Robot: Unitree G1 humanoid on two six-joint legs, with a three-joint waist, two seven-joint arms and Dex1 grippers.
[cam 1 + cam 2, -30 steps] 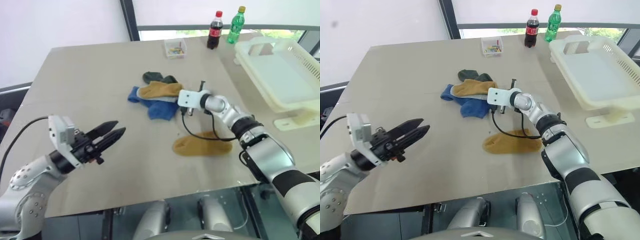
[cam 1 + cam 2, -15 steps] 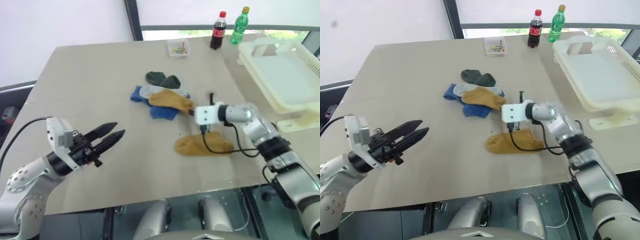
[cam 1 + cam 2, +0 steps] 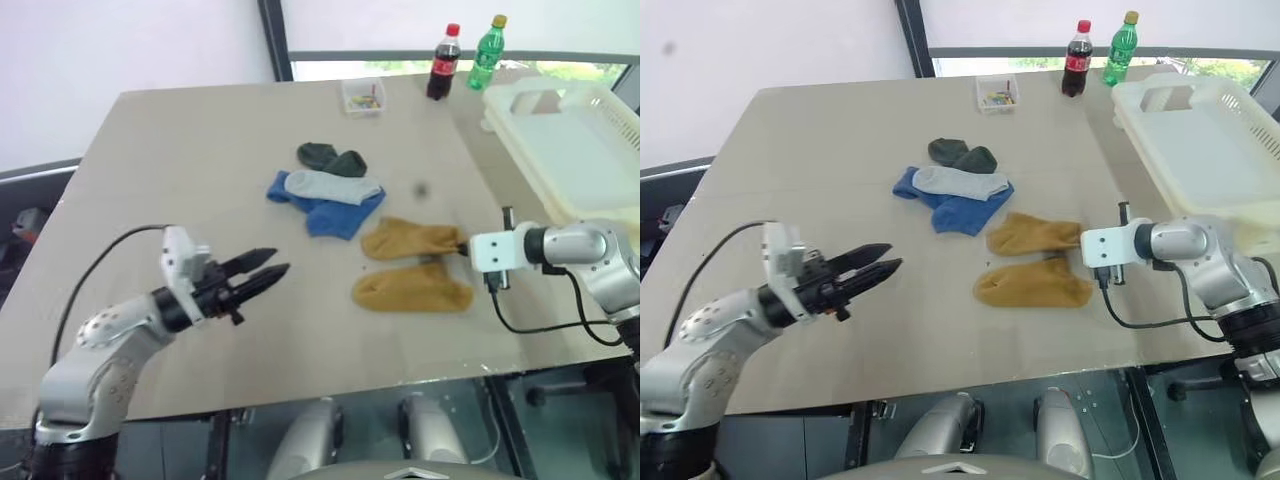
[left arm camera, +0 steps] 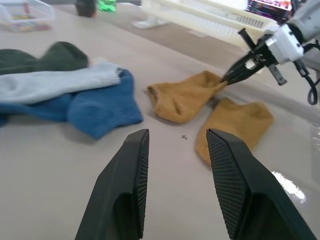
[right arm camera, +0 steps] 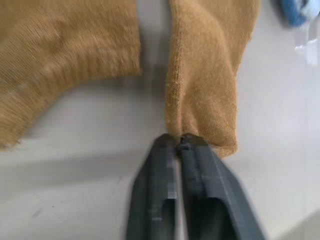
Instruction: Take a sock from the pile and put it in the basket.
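Observation:
The pile point(image 3: 328, 190) lies mid-table: dark green socks point(image 3: 330, 158) at the back, a pale grey sock point(image 3: 333, 185) across blue ones point(image 3: 335, 215). Just right of it lie two mustard-yellow socks, one point(image 3: 408, 238) behind the other point(image 3: 412, 288). My right gripper point(image 5: 177, 137) is low over the table, shut on the right-hand edge of the rear mustard sock point(image 5: 202, 75). My left gripper point(image 3: 268, 271) hovers over the table's near left, open and empty, pointing toward the socks. The cream-white basket point(image 3: 520, 95) stands at the far right, with no sock in what I can see of it.
A small clear box point(image 3: 362, 96) with coloured bits, a cola bottle point(image 3: 445, 62) and a green bottle point(image 3: 487, 50) stand along the far edge. The basket overhangs the table's right side. A black cable point(image 3: 530, 318) loops below my right wrist near the front edge.
My right gripper has pulled a mustard sock out of the pile, rightward and nearer, laying it beside the other mustard sock. My left gripper has drifted right toward the socks.

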